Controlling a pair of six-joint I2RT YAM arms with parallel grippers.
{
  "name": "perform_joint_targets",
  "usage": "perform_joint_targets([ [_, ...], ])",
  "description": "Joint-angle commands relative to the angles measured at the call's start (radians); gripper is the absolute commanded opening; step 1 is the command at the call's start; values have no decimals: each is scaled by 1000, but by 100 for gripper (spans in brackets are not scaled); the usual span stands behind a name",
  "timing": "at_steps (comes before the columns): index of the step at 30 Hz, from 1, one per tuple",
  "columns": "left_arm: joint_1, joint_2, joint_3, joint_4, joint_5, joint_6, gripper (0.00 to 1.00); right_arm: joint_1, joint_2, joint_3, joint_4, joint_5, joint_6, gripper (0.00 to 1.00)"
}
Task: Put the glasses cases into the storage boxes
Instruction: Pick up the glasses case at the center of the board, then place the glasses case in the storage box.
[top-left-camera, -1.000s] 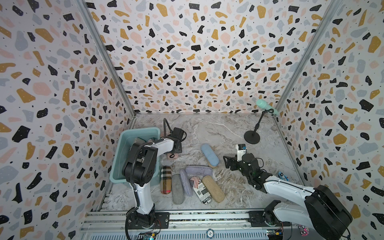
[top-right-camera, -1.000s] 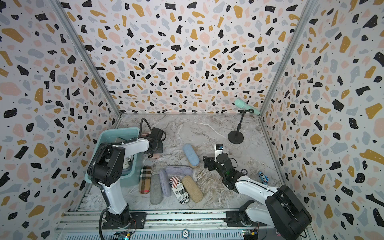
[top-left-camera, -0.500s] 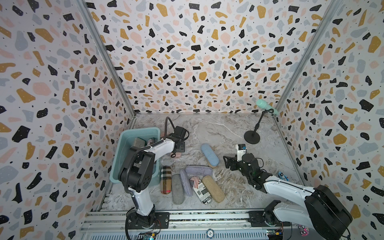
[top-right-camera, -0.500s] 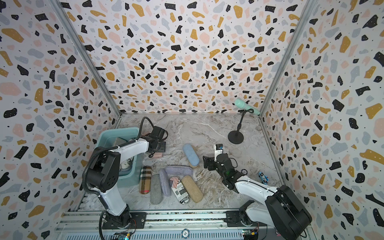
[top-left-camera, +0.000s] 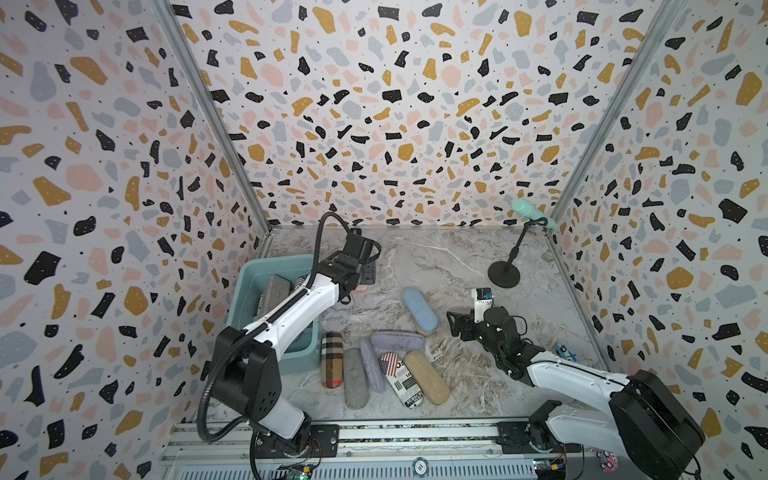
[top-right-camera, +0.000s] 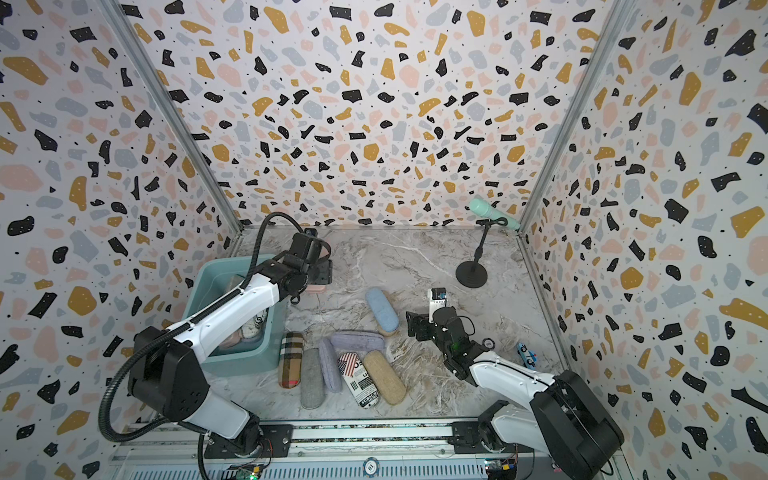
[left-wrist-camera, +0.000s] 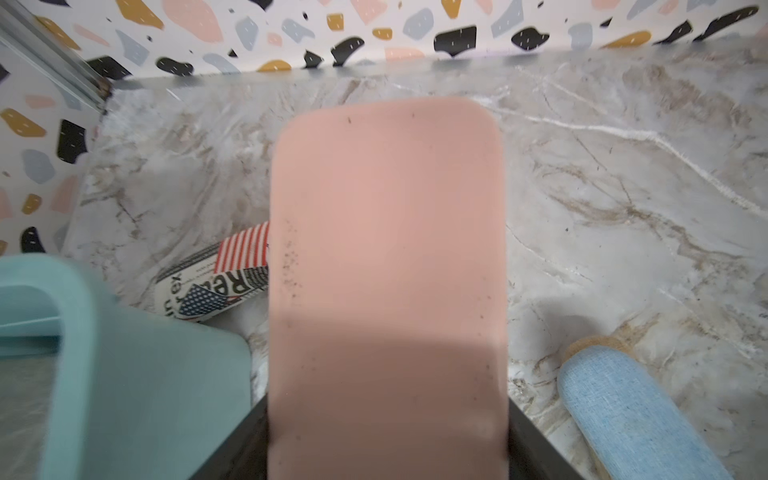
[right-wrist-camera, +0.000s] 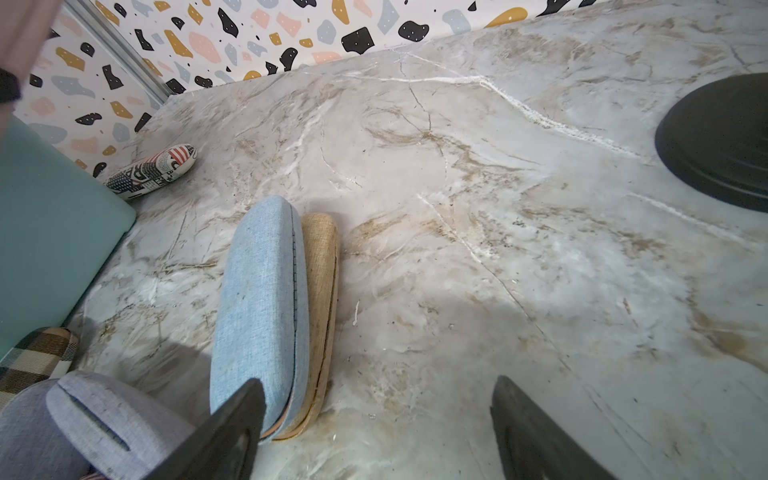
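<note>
The left gripper (left-wrist-camera: 386, 440) clamps a pink case (left-wrist-camera: 386, 249) between its black jaws, just outside the far corner of the teal tub (top-left-camera: 274, 262), which has several cases inside. The right gripper (right-wrist-camera: 378, 386) stands wide and empty beside the light blue case (right-wrist-camera: 259, 299). A plaid case (top-left-camera: 332, 359) and others lie beside the tub's near corner.

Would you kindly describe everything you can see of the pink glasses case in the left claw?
The pink case is smooth, matte and oblong with rounded corners. It looks like soft plastic or rubber and is dotted with small dark specks. The left claw clamps one end between its black jaws. The other end sticks out over the marble table, just beside a corner of the teal tub, not inside it. In a top view only a pink sliver shows under the claw.
</note>
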Motion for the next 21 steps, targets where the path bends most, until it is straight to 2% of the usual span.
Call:
perform_joint_targets([
  [1, 4, -64, 49, -35, -70, 13, 62, 5, -22, 22, 0, 10, 5, 86],
  [6, 5, -149, 11, -31, -87, 1, 61, 6, -28, 19, 3, 12, 6, 86],
  [11, 34, -236, -46, -31, -186, -29, 61, 7, -27, 20, 3, 3, 10, 86],
  [18, 233, -336, -111, -65, -184, -35, 59, 6, -32, 18, 6, 3, 15, 86],
  [21, 348, -358, -142, -67, -122, -24, 59, 7, -28, 19, 6, -2, 15, 86],
])
